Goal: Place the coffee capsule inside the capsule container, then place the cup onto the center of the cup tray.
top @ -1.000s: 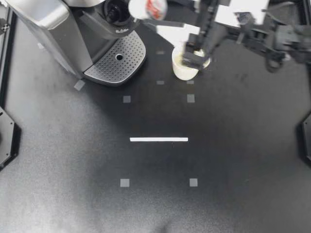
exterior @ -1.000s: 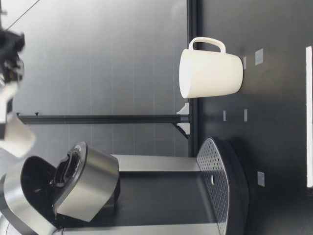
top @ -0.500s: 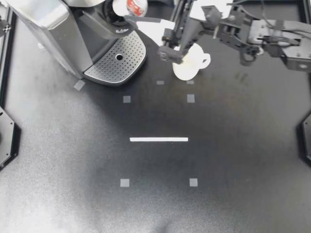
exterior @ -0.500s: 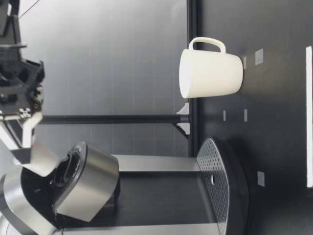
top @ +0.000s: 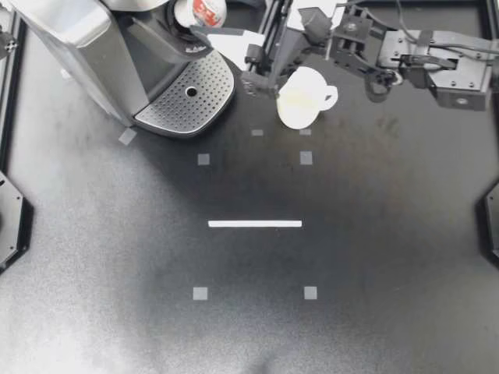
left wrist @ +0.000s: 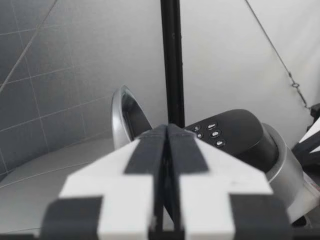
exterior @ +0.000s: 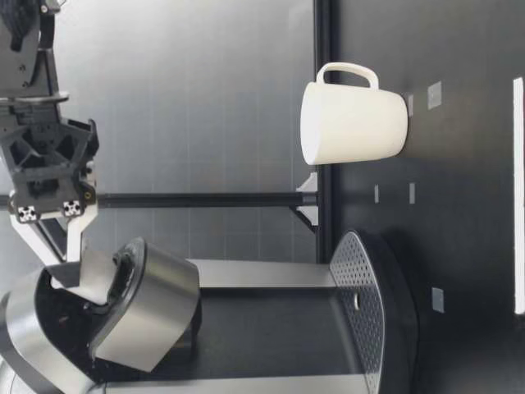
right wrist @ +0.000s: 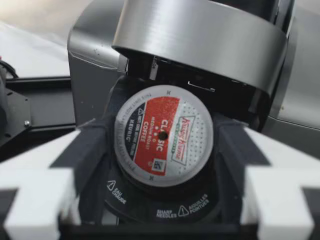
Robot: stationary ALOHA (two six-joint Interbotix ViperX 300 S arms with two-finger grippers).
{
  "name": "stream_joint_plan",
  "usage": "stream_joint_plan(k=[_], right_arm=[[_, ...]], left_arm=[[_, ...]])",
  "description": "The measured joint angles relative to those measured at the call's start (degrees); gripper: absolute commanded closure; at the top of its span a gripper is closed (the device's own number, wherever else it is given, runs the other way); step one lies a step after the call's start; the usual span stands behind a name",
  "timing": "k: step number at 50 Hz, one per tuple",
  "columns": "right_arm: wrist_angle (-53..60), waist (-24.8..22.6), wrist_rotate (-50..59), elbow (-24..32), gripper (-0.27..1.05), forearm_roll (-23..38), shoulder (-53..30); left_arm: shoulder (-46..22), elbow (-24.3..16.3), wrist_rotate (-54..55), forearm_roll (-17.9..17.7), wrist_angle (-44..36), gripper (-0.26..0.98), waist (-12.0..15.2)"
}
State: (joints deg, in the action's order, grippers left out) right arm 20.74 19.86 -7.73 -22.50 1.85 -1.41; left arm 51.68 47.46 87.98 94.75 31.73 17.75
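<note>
Top view, upper left: right gripper (top: 207, 22) clamps coffee capsule (top: 201, 10) over capsule container (right wrist: 150, 205); skewed release could jam it.

We are at a robot test bench in a lab. Our black table (top: 374, 257) is marked with small grey tape squares (top: 200, 293) and a white strip (top: 255, 224). Grey gridded panels (exterior: 205, 98) on a black frame (left wrist: 171, 60) close it in around a single coffee machine (top: 86, 47).
</note>
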Motion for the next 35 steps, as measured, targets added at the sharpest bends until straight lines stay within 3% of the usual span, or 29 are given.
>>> stream_joint_plan(k=[19, 30, 35], right_arm=[[-0.09, 0.00, 0.18, 1.67, 0.23, -0.09, -2.02], [-0.18, 0.00, 0.26, 2.37, -0.01, -0.26, -2.55], [-0.18, 0.00, 0.26, 2.37, -0.05, -0.18, -2.55]], left_arm=[[0.00, 0.53, -0.09, 0.18, 0.09, 0.68, 0.09], [0.35, 0.79, -0.09, 0.18, 0.09, 0.68, 0.00], [0.44, 0.79, -0.09, 0.18, 0.09, 0.68, 0.09]])
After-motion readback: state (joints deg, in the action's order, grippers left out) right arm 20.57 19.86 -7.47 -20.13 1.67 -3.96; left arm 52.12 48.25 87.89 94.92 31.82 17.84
